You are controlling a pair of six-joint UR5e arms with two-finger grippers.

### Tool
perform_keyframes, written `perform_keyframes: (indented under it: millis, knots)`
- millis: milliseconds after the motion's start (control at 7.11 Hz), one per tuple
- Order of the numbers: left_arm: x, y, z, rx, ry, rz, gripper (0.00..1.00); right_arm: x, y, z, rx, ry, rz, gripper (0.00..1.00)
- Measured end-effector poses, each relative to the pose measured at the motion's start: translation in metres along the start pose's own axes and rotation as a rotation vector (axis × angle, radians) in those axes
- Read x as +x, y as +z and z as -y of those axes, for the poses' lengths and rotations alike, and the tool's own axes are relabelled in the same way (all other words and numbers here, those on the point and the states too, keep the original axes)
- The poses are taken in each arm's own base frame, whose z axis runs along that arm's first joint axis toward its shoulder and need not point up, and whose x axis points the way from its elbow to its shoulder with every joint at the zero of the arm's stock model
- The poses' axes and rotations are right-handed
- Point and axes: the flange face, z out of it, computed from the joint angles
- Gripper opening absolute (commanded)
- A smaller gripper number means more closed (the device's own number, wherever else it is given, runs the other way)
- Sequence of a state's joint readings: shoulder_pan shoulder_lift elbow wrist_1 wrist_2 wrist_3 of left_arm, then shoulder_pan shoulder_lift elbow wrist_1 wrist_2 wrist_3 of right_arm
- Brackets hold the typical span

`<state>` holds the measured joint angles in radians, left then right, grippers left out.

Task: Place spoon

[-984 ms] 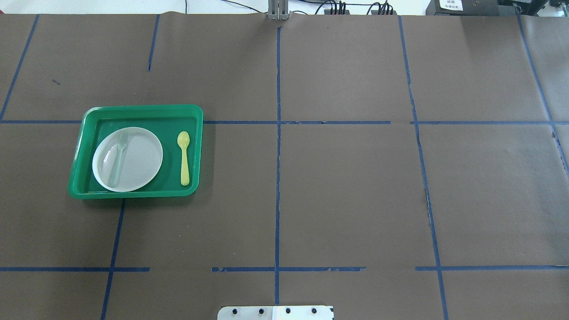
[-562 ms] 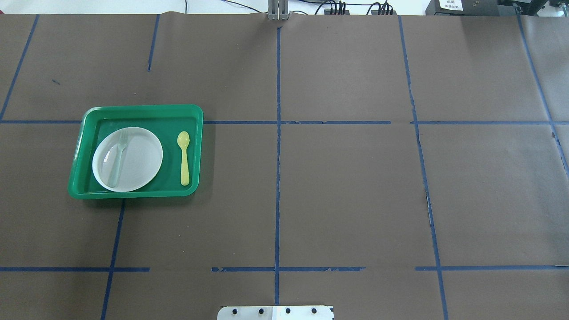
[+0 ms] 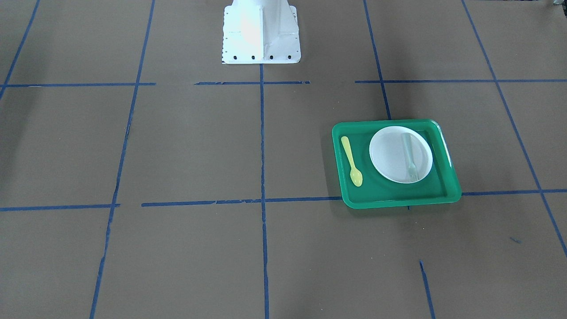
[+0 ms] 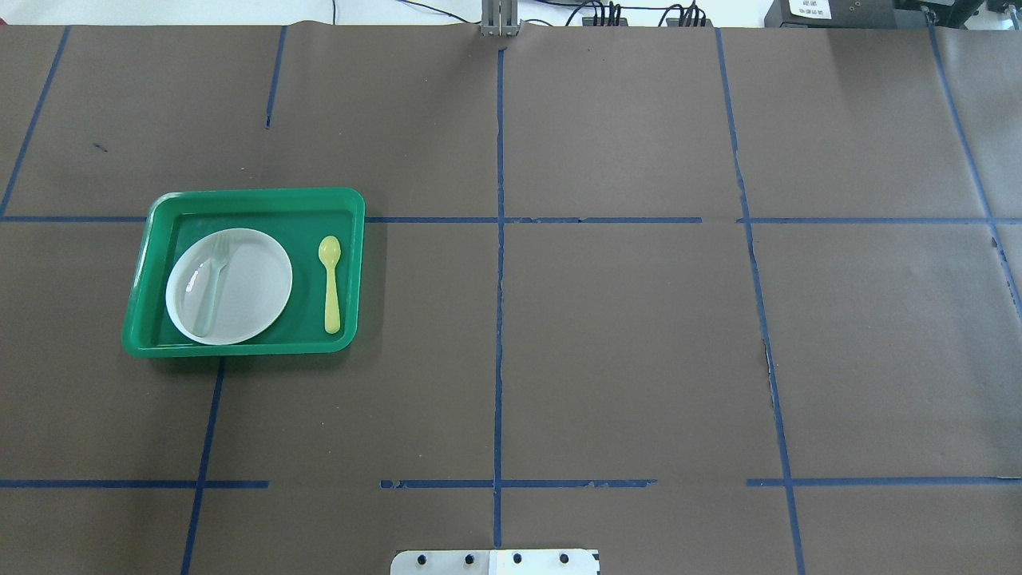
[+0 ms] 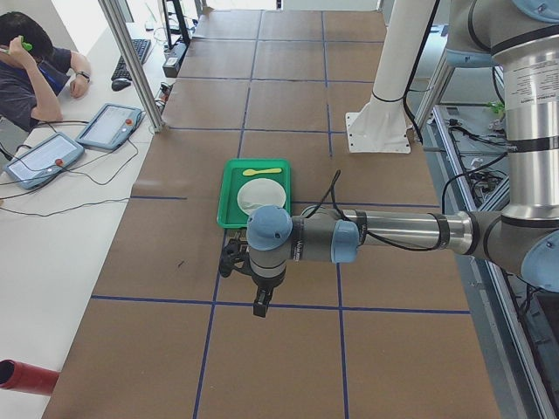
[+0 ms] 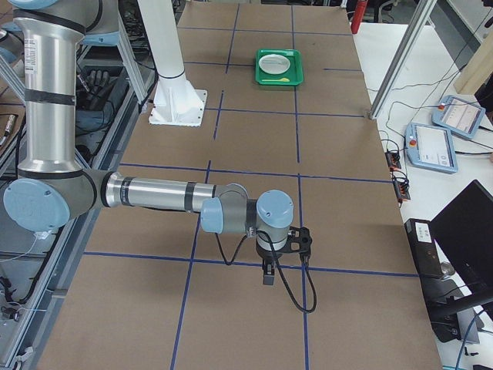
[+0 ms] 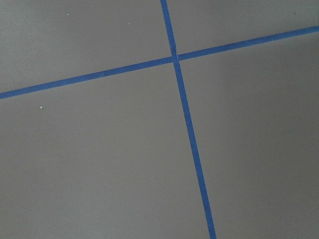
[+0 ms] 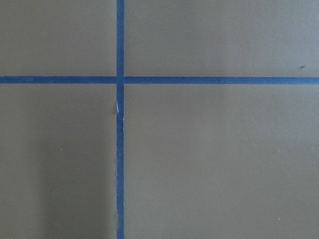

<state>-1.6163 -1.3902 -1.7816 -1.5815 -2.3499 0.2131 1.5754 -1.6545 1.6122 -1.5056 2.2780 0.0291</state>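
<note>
The pale-yellow spoon (image 4: 330, 286) lies flat on the floor of a green tray (image 4: 255, 194), to the right of a white plate (image 4: 247, 291). Its bowl points toward the far side of the table. It also shows in the front view (image 3: 352, 161) and, small, in the left side view (image 5: 262, 171). My left gripper (image 5: 259, 305) hangs over the table away from the tray and shows only in the left side view; I cannot tell if it is open. My right gripper (image 6: 267, 276) shows only in the right side view, far from the tray; I cannot tell its state either.
A pale grey-green translucent fork (image 4: 211, 286) lies on the plate. The table is covered in brown paper with a grid of blue tape lines. The white robot base (image 3: 260, 33) stands at the middle of the near edge. Both wrist views show only paper and tape.
</note>
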Motion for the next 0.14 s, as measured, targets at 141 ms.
perform_keyframes:
  millis: [141]
  knots:
    - [-0.0002, 0.0002, -0.0002, 0.000, -0.001, -0.001, 1.00, 0.0001, 0.0001, -0.0001, 0.000, 0.000, 0.000, 1.00]
